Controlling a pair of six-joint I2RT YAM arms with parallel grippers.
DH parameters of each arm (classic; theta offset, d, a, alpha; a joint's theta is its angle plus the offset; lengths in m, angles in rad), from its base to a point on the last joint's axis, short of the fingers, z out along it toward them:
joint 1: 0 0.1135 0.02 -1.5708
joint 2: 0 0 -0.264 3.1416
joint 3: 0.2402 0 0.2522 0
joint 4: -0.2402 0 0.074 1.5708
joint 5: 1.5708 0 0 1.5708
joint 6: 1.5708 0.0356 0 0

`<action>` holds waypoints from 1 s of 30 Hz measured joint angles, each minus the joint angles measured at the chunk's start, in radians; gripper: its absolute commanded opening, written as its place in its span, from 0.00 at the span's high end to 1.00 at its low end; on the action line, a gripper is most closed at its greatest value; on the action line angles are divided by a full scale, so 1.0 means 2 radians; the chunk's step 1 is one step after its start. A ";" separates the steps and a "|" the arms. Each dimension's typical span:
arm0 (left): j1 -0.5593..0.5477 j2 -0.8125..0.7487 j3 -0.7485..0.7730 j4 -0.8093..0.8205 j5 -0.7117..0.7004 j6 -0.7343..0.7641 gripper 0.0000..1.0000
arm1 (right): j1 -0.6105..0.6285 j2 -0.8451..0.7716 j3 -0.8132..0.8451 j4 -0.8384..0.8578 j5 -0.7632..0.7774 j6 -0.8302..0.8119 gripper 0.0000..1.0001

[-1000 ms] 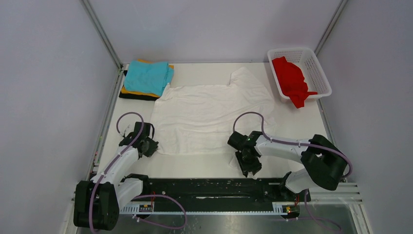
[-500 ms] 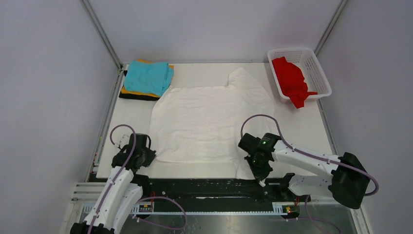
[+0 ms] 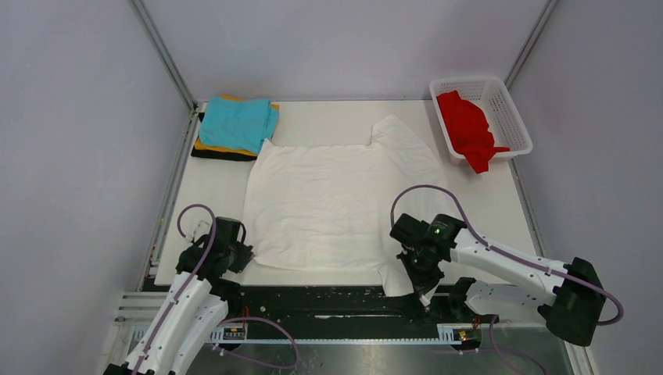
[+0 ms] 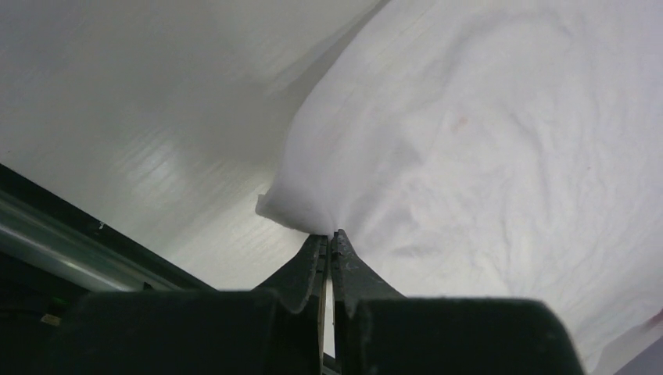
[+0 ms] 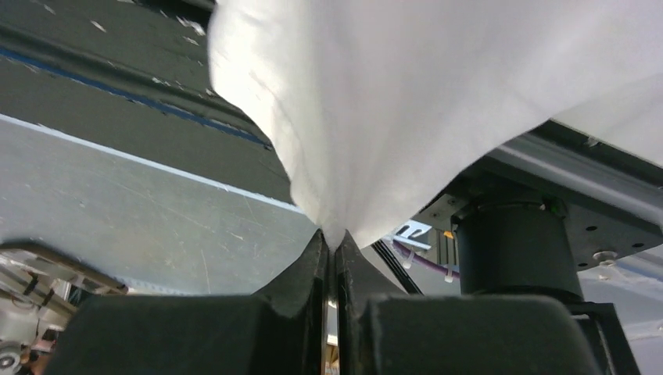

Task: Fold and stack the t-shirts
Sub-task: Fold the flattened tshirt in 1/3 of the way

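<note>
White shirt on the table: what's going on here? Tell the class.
Both arms hold the white t-shirt, spread flat on the table. The left arm has its jaws shut on the near left corner; the right arm has its jaws shut on the near right corner, past the table's near edge. A folded stack sits far left; a red t-shirt lies in the basket.

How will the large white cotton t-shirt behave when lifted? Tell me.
Probably very floppy: the large white cotton t-shirt gathers to a peak where each pair of jaws pinches it. Likely light, since small pinches hold its corners. Expect a sagging middle; most lies flat on the white table.
</note>
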 measured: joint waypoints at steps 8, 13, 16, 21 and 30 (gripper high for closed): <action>0.000 0.067 0.045 0.055 -0.007 0.007 1.00 | -0.089 0.004 0.075 0.006 0.042 -0.028 1.00; 0.000 0.135 0.077 0.095 -0.013 0.018 1.00 | -0.146 0.037 0.133 0.014 0.066 -0.056 1.00; 0.000 0.185 0.106 0.112 -0.021 0.028 1.00 | -0.171 0.062 0.162 0.025 0.070 -0.073 1.00; 0.009 0.248 0.145 0.142 -0.030 0.046 1.00 | -0.217 0.105 0.193 0.039 0.074 -0.092 1.00; 0.031 0.344 0.182 0.180 -0.029 0.064 1.00 | -0.277 0.181 0.248 0.063 0.075 -0.106 1.00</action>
